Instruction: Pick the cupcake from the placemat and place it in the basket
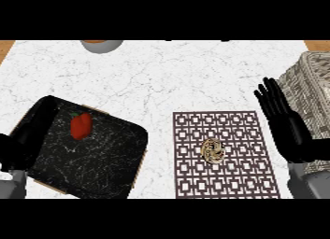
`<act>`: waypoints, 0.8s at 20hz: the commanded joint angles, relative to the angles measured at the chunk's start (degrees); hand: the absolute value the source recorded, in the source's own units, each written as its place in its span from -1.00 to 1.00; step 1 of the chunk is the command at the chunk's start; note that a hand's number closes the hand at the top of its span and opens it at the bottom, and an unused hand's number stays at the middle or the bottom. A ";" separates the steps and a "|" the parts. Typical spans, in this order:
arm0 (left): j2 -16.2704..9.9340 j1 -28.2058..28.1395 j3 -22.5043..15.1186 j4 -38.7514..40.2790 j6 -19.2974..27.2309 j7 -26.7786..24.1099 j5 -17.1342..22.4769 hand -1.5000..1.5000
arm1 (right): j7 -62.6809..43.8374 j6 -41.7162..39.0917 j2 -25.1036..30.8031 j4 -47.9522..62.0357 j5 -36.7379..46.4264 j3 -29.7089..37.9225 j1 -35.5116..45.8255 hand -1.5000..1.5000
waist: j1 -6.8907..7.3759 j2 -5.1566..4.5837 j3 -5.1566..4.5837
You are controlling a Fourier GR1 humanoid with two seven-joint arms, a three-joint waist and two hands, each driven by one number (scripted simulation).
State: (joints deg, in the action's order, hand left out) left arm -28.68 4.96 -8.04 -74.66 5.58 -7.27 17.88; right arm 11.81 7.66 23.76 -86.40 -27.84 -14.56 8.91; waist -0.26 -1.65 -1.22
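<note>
A small cupcake [211,150] with a swirled top sits near the middle of the brown lattice placemat [226,182]. The woven basket [312,79] stands at the counter's right edge. My right hand [286,123] is open, fingers straight and pointing away from me, between the placemat's right edge and the basket; it is right of the cupcake and apart from it. My left hand [10,151] is at the lower left with extended fingers and holds nothing that I can see.
A black marbled tray [98,163] lies at the left on a wooden board, with a red pepper [81,126] on it. A bowl [102,45] shows at the counter's far edge. White marble counter lies between tray and placemat.
</note>
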 commanded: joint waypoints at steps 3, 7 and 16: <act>0.50 3.76 0.66 0.83 1.05 3.38 -0.37 0.00 | 2.78 -14.44 0.32 5.38 -5.30 1.95 11.44 1.00 | 1.99 1.08 1.38; 1.42 5.77 -0.74 1.18 0.24 6.62 0.47 0.00 | 9.56 -25.19 8.56 -0.89 6.86 -4.58 20.94 1.00 | 5.18 1.29 0.99; 1.69 7.73 1.08 -0.36 2.27 13.59 0.77 0.00 | 18.25 -8.46 -8.60 -3.61 34.74 -23.74 12.52 -1.00 | 0.50 1.77 1.22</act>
State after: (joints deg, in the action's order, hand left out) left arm -27.67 12.56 -7.06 -73.95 7.09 4.30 19.17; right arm 30.21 -6.94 20.37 -89.39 -2.77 -32.34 22.95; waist 1.05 -0.07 0.04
